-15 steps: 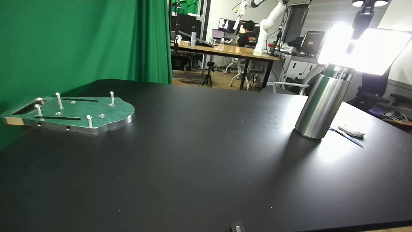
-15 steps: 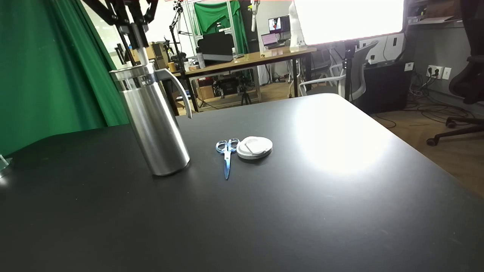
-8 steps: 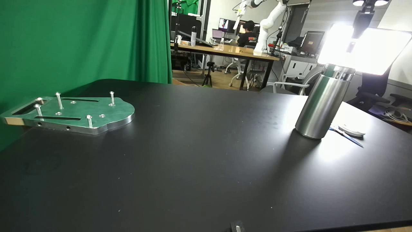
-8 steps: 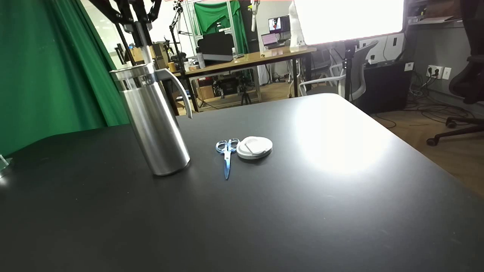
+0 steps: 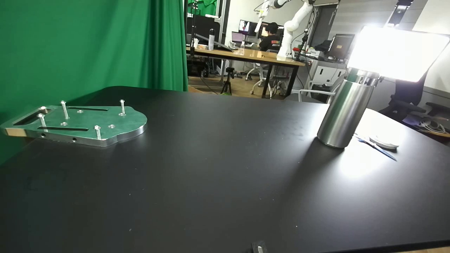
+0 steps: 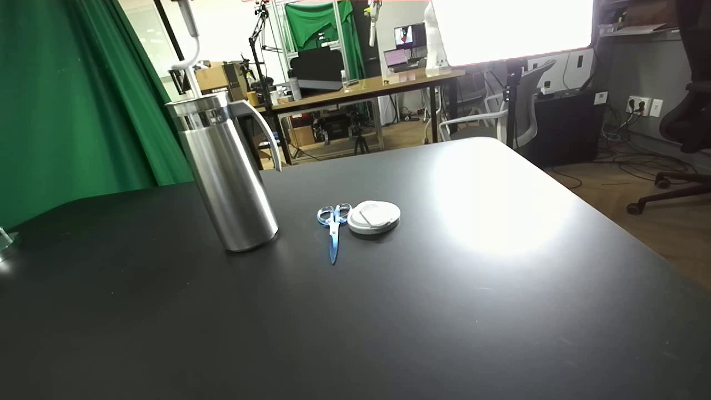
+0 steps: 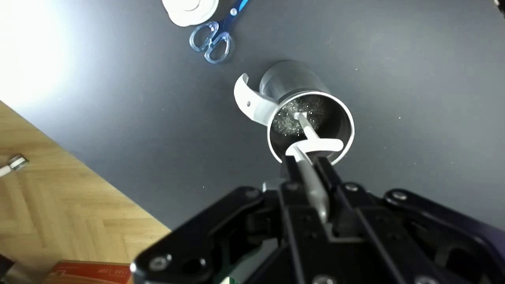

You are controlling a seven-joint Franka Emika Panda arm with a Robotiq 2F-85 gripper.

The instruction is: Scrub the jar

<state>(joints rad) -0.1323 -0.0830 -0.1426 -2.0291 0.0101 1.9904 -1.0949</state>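
silver jar (image 6: 228,180), pale curved handle (image 7: 258,107)

The gripper (image 7: 307,163) is black in colour, having links (image 7: 201,232) with rounded ends, narrow straight fingers (image 7: 330,177) and round silvery screws (image 7: 158,263)

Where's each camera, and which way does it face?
An exterior view, off the robot, looks across the table at metal plate and jar; robot body unclear.
An exterior view, off the robot, looks at jar and scissors; robot body unclear.
Wrist view, on the wrist, looks down into the jar; black pincer shows.
Both exterior views share jar, scissors.
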